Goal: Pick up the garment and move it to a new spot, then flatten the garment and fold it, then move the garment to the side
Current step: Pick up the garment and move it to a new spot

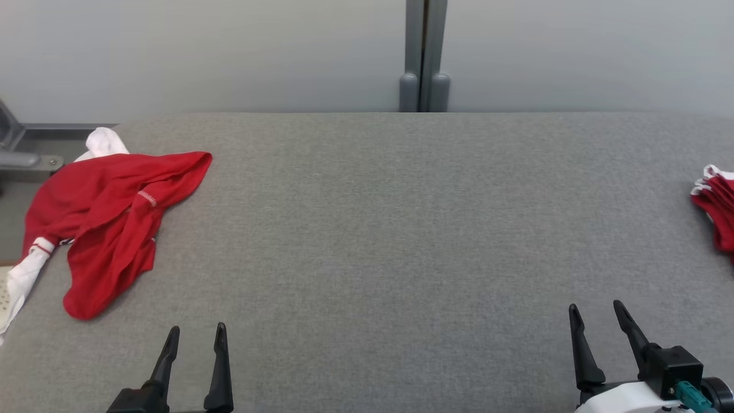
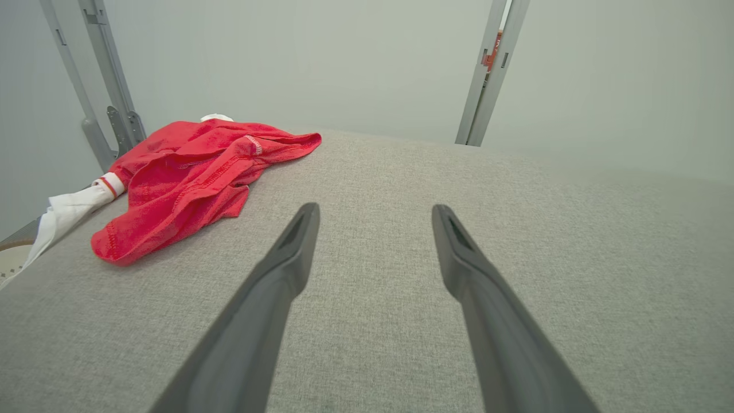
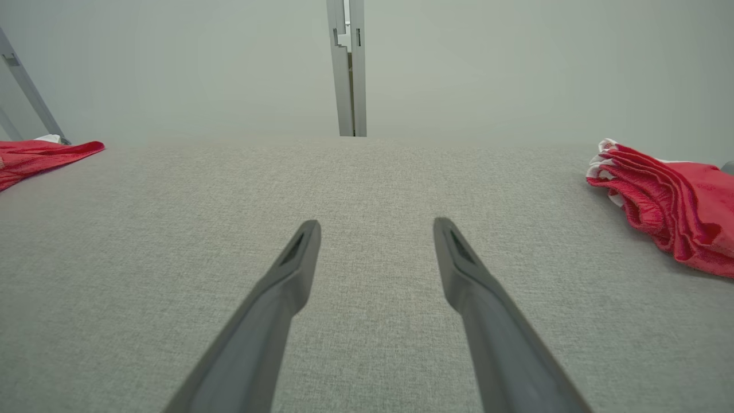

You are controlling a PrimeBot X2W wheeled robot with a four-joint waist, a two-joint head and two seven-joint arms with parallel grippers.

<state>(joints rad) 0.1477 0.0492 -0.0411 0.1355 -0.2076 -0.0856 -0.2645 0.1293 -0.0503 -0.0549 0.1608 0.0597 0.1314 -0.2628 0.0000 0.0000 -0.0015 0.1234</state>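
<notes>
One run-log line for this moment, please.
left tool: open, empty; right tool: open, empty; red garment: crumpled, table left edge; folded red garments: right edge

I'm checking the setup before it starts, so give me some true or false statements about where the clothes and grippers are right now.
1. The crumpled red garment lies on the table's left side. True.
2. The left gripper is shut on it. False: it is open, apart from it.
3. Folded red garments sit at the right edge. True.
4. The right gripper holds cloth. False: it is open and empty.
</notes>
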